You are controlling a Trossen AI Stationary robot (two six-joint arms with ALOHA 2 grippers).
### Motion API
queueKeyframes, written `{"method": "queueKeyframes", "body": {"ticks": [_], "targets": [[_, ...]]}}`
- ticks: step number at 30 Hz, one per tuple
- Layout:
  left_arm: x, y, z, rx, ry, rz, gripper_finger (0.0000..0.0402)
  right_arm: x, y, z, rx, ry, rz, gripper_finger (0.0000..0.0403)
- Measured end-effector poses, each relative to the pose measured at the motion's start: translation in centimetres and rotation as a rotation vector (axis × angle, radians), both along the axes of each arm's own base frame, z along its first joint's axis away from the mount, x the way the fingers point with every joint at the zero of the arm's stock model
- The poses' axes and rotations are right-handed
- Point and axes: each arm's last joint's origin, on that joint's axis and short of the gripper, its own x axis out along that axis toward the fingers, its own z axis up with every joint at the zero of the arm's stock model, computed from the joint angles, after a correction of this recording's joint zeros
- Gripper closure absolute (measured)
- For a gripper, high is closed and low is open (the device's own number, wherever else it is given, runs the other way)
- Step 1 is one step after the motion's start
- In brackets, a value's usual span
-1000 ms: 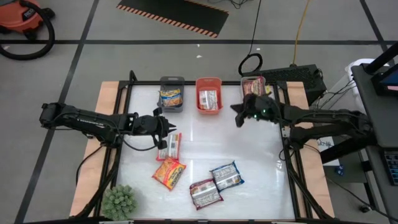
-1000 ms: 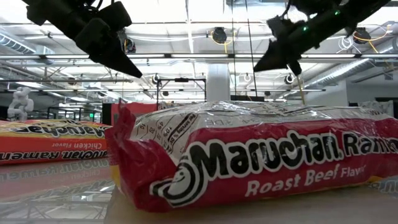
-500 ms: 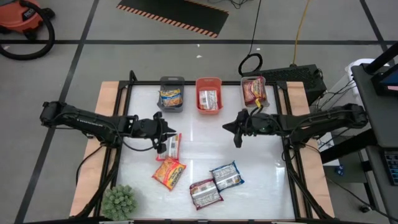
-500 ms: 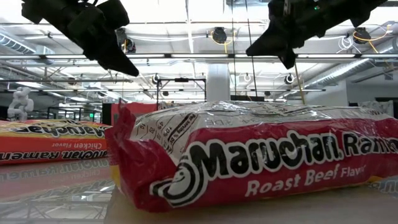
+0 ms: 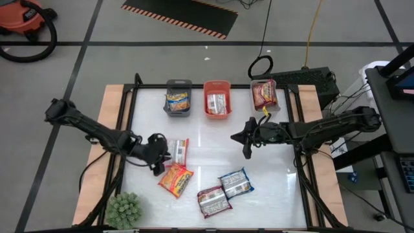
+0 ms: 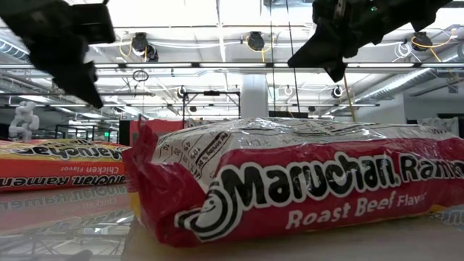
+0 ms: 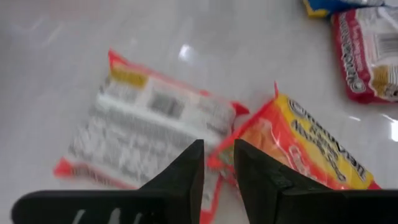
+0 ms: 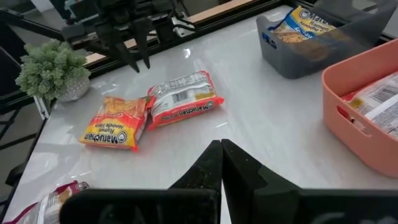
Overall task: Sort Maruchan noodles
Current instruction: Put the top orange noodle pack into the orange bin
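Packets are light, crinkly and slippery: pinch an end seam. Your left tool (image 5: 157,167), fingers slightly parted and empty, hovers at 8 o'clock over the red-silver plastic packet (image 5: 176,153) touching the orange-yellow one (image 5: 176,180). Right tool (image 5: 246,146) is clenched, empty, mid-bench.

The white table (image 5: 213,145) carries four loose noodle packets (image 5: 224,191), three bins (image 5: 217,98) and, seemingly, a potted plant (image 5: 123,210).

Grey bin (image 5: 178,97), orange bin (image 5: 217,98). One ramen packet (image 5: 176,179) is orange-yellow, another (image 5: 177,152) red with a silvery back (barcode side up), a third (image 5: 235,183) blue and yellow. Green plant (image 5: 123,210), white table (image 5: 213,142).
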Motion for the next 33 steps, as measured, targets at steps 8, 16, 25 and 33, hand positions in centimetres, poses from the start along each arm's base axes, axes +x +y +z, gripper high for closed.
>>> {"method": "queueKeyframes", "body": {"ticks": [8, 16, 25, 33], "targets": [[-2.2, -1.5, -0.8, -0.044, 0.079, 0.217, 0.0275, -0.1, 1.3, 0.0, 0.022, -0.003, 0.044, 0.0403], [-2.8, -3.2, -2.1, -0.074, 0.138, 0.29, 0.0275, -0.3, 3.2, 0.5, 0.044, -0.057, 0.088, 0.0403], [-1.5, -4.4, -5.4, -0.007, 0.275, 0.288, 0.0274, -0.9, 5.3, 0.5, 0.054, -0.062, 0.104, 0.0403], [-0.2, -5.3, -7.5, 0.005, 0.27, 0.275, 0.0214, -0.8, 6.5, -0.5, 0.048, -0.023, 0.109, 0.0403]]}}
